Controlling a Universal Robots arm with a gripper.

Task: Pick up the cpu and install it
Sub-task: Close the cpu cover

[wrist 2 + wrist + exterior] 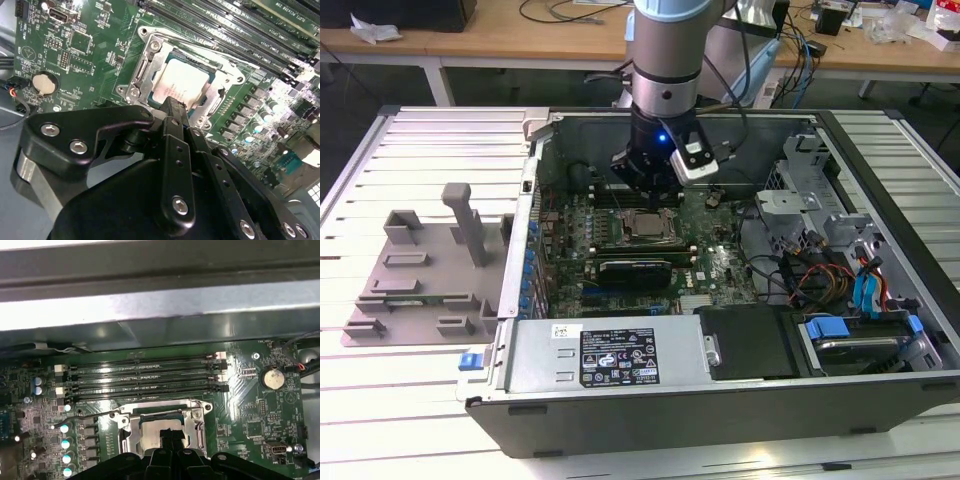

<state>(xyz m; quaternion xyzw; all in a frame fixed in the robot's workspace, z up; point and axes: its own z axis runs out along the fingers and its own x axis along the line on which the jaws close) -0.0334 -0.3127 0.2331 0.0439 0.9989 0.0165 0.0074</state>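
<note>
Right now your hand [175, 106] is closed, tips together, poised over the cpu [184, 82], which lies flat beneath it, silver face up, edges squared within the socket frame [150, 57].

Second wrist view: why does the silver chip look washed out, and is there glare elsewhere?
In the second wrist view, light bounces off the cpu; in the first wrist view, glare streaks the case wall and memory slots; in the exterior view, a blue lamp glows on the arm.
</note>
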